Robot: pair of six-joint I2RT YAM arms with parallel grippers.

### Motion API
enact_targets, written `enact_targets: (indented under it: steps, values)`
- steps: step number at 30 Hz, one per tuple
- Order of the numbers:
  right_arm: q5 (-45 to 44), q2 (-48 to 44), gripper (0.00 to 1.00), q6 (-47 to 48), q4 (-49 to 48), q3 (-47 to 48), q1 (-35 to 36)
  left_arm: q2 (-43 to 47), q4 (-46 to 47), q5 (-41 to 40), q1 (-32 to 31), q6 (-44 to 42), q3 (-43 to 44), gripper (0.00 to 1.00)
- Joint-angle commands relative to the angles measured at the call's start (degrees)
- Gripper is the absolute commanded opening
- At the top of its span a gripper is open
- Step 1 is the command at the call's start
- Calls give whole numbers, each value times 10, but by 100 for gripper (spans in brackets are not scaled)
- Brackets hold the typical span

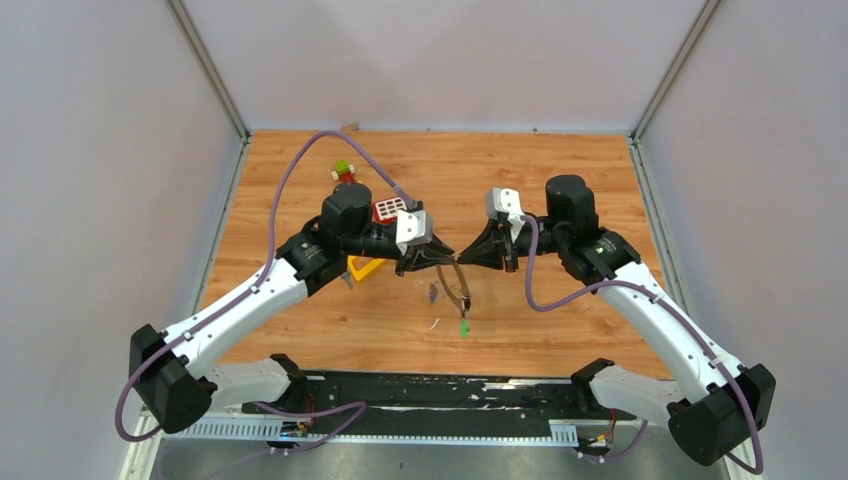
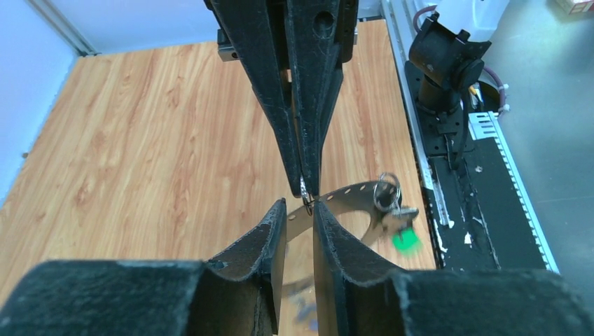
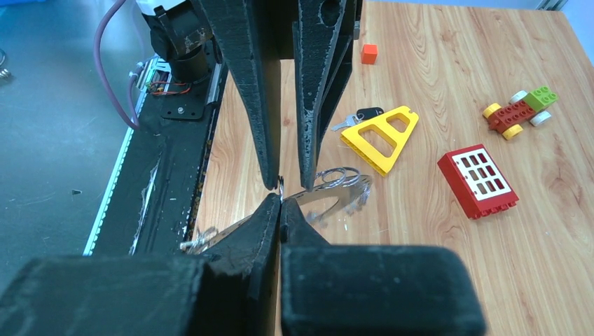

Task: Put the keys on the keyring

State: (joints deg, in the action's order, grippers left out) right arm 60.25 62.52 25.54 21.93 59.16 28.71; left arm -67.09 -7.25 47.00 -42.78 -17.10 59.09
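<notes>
Keyring [image 2: 350, 192], green-headed key [image 2: 406, 241] dangling, raised beside the yellow triangular block [image 3: 382, 136]: right gripper [image 3: 280, 204] pinched tight on its rim, left gripper [image 2: 300, 210] narrowly parted astride it; likely hazard, ring twisting loose from that single thin pinch.

A wood-grain table [image 1: 300, 170] boxed in on three sides by pale, plain walls.

The tabletop is warm orange-brown laminate with the plank grain running side to side. The left wall [image 1: 100, 150], back wall [image 1: 440, 60] and right wall [image 1: 760, 150] are smooth, matte lilac-grey panels. They meet at two slim metal corner posts [image 1: 207, 65], [image 1: 676, 65], which lean outward towards the top of the overhead view. A scuffed black strip [image 1: 440, 390] runs along the near edge, with a slotted pale metal rail [image 1: 250, 428] below it and a dull grey surface [image 1: 440, 462] beyond that. The light is soft and even, with only faint shadows on the wood.
</notes>
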Motion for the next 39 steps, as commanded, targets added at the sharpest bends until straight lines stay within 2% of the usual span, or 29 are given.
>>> enact_targets:
  steps: [1, 11, 15, 18, 25, 29, 31, 36, 39]
  values:
    - [28, -6, 0, -1, -34, 1, 2, -8, 39, -10, -5, 2, 4, 26]
    - [30, -3, 0, 1, -31, 0, 3, -27, 56, -11, -10, 16, 4, 13]
    - [22, -3, 0, 8, -25, 0, 3, -28, 58, -18, -10, 15, 1, 0]
    - [14, -5, 1, 15, -18, 2, 2, -15, 66, -22, -10, 9, -12, 0]
    - [-4, -21, 31, 34, 2, 5, -7, 36, 112, -48, -4, 33, -53, 0]
    - [9, -41, 41, 41, 7, 4, -22, 62, 203, -16, 16, 112, -92, 0]
    - [18, -49, 42, 43, 8, 3, -28, 71, 271, 2, 25, 172, -117, 0]
    - [46, -49, 41, 34, 2, 2, -29, 62, 486, 39, 30, 319, -183, 0]
    - [60, -46, 39, 24, -4, 0, -29, 47, 562, 35, 30, 362, -207, 0]
